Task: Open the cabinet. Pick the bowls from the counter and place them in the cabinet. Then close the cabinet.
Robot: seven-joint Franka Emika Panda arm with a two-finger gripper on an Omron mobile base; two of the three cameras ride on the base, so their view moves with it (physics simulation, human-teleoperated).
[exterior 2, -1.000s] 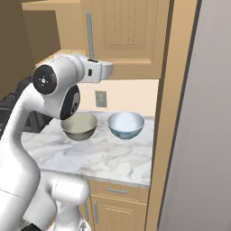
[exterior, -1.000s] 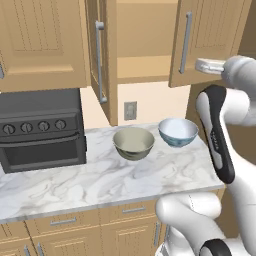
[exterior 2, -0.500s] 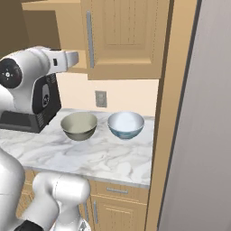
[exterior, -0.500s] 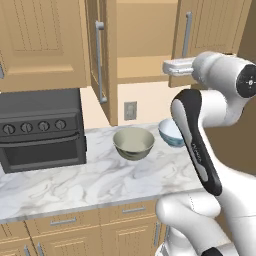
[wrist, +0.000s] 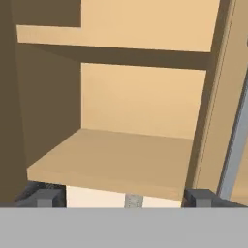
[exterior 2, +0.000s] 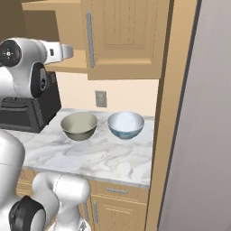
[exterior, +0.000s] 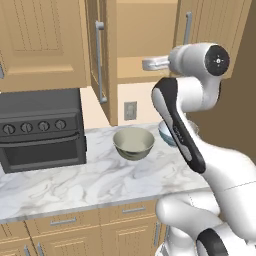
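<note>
Light-oak cabinet [wrist: 131, 160] stands open straight ahead of the gripper [wrist: 123, 197], its bare floor and inner shelf [wrist: 116, 41] facing the wide-spread, empty fingers. Below the gripper, on the marble counter [exterior: 65, 182], the olive-grey bowl [exterior: 133, 143] sits beside the white patterned bowl [exterior 2: 126, 125], apart.

The cabinet [exterior: 145, 35] is matt light wood with smooth brushed-metal bar handles [exterior: 100, 60]. Below the cabinet, the counter [exterior: 75, 180] is polished veined marble. On it, the olive bowl [exterior: 133, 143] looks dull glazed, the white bowl [exterior 2: 126, 125] glossier.
</note>
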